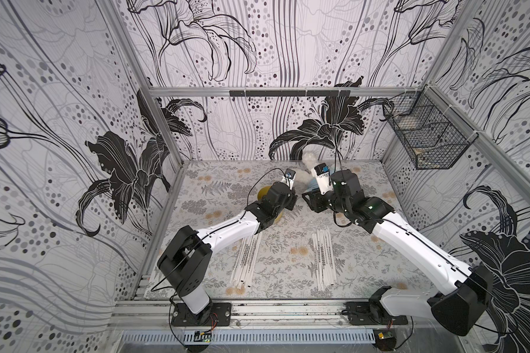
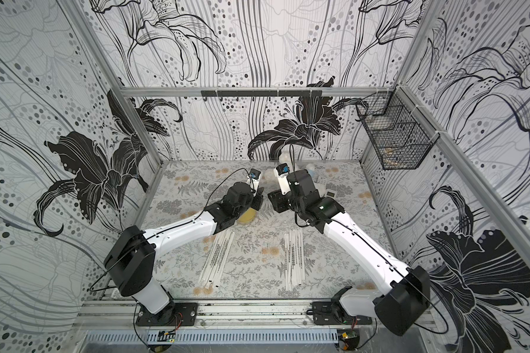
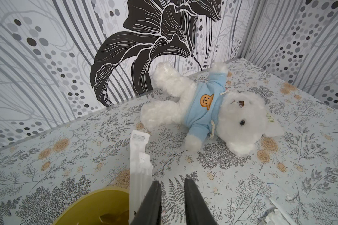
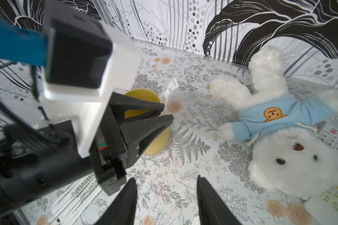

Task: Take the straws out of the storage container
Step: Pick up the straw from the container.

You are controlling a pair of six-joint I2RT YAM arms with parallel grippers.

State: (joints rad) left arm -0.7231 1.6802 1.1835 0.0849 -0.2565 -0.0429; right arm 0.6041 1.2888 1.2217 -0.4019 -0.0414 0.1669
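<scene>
Most of the job looks done. On the near left of the table (image 1: 288, 235) lies the left bundle (image 1: 246, 262) of straws, flat and side by side, well clear of the storage container (image 2: 247, 217).

That yellow cup stands upright left of centre, largely hidden under my left arm in both top views. My left claw (image 3: 172, 181) hangs at its rim, jaws partly apart with only bare table showing between them, so it has hold of nothing. The last straws (image 3: 140, 165), a few of them, stand in the cup. Their paper tips rise just beside the outer face of one finger, not between the two. I judge those are all that is left to lift out.

My right claw (image 4: 166, 177) hovers just right of the cup, jaws wide and empty. Nearer me on the right lies the right bundle (image 1: 325, 259). At the far side a white teddy (image 3: 203, 109) lies on its back, and a wire basket (image 1: 426, 134) hangs on the right wall.

Each wrapper carries a line of dark print. In the right wrist view I can read "PLA" on the left bundle, the rest too small. The teddy's blue jumper bears an orange bear-face patch, no words. A tag (image 3: 269, 118) by its head is unreadable.
</scene>
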